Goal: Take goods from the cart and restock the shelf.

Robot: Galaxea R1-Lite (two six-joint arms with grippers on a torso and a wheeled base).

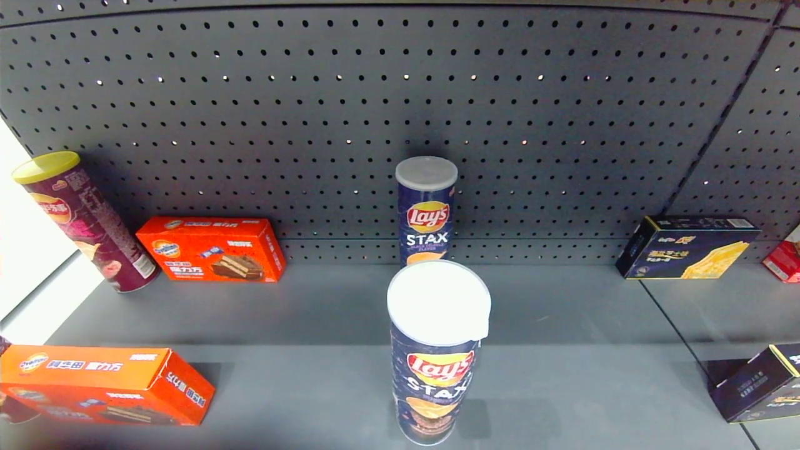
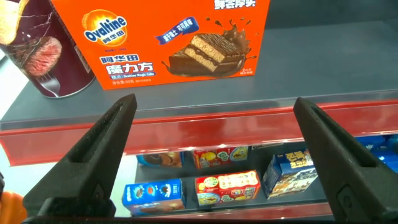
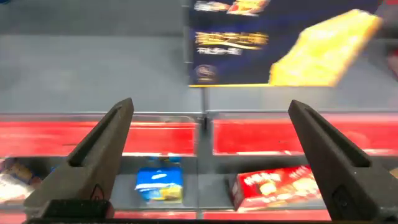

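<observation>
Two dark blue chip cans stand on the grey shelf: one at the front, one at the back against the pegboard. My left gripper is open with nothing between its fingers, just in front of the shelf's red front edge; beyond it on the shelf sit an orange cake box and a maroon can. My right gripper is open and empty too, facing the red edge below a dark blue and yellow box.
On the shelf stand a maroon can and two orange boxes at left, dark boxes and a red box at right. A lower shelf holds small packs.
</observation>
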